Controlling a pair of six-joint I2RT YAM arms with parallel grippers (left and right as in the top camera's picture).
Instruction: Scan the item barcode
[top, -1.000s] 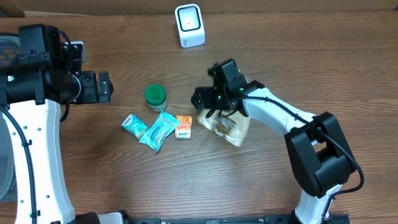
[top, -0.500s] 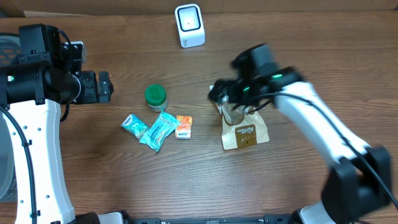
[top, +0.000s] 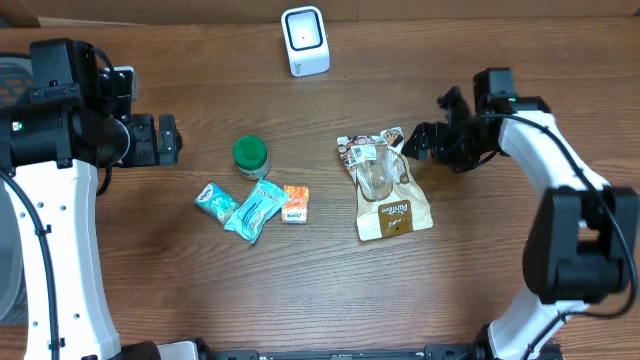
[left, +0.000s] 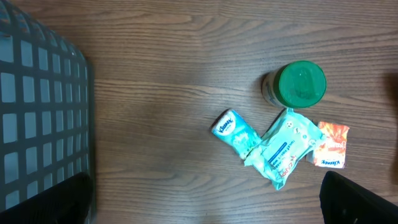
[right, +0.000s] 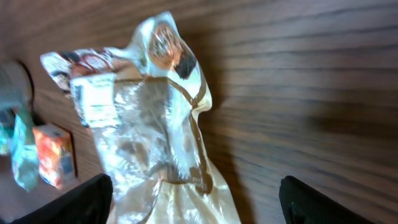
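Overhead | snack bag (top: 388, 195) long axis far-to-near, crumpled top far | left fingers (left: 43, 202), right fingers (right: 74, 200) spread, empty

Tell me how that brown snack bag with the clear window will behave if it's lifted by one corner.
Probably floppy: the snack bag lies crumpled, its film creased. Likely slippery, since the clear window looks glossy. It seems fairly flat, so probably light.

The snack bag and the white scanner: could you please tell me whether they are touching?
Apart. The overhead view shows a wide stretch of bare table between the white scanner and the snack bag.
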